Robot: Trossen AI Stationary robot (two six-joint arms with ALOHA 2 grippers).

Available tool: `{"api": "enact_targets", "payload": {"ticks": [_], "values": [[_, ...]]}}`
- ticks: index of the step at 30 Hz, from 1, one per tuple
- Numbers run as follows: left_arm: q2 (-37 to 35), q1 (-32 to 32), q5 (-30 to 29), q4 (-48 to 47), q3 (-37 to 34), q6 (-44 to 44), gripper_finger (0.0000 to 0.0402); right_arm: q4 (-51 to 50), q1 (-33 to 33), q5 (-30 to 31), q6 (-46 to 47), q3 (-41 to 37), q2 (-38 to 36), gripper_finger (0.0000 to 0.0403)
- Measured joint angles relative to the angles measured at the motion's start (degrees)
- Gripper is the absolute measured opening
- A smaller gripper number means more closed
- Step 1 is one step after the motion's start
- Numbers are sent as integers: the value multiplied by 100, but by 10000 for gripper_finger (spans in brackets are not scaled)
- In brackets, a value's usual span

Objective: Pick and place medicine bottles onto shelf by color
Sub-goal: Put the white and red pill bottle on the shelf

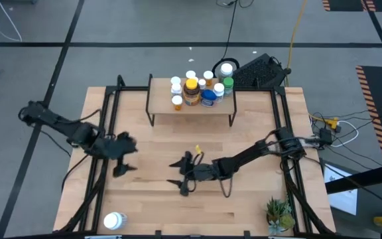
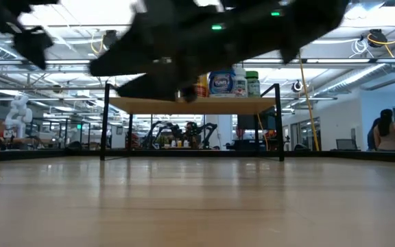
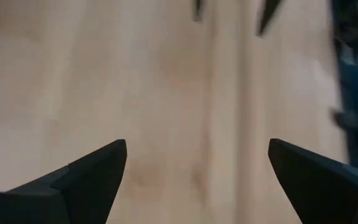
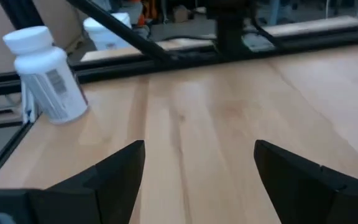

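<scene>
Most medicine bottles (image 1: pixel 201 88) stood on the shelf (image 1: pixel 191 105); one white bottle (image 1: pixel 113 220) remained near the worktop's front-left corner, both grippers apart, empty.

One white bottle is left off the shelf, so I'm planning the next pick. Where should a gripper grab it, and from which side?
Probably around the labelled body, below the cap. The white bottle stands upright near the table's near left corner, so a level approach from the open table side suits it; a black frame rail runs close beside it. The right gripper is open and faces it.
</scene>
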Motion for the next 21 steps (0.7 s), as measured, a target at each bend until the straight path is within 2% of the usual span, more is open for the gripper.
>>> {"api": "enact_targets", "payload": {"ticks": [6, 9, 13, 18, 21], "values": [[-42, -1632, 228, -180, -183, -1272, 397, -10, -32, -690, -806, 1856, 1277, 308], [117, -2246, 206, -89, -181, -1722, 397, -12, -55, -786, -1046, 2443, 1655, 316], [383, -2862, 173, 437, -181, -1993, 397, -182, -136, -690, -1065, 2526, 1737, 324], [833, -3463, 354, 1687, -97, -2061, 397, -573, -268, -691, -1034, 2422, 1685, 324], [1248, -3782, 319, 1663, 290, -2180, 397, -559, -393, -691, -1046, 2385, 1678, 323]]}}
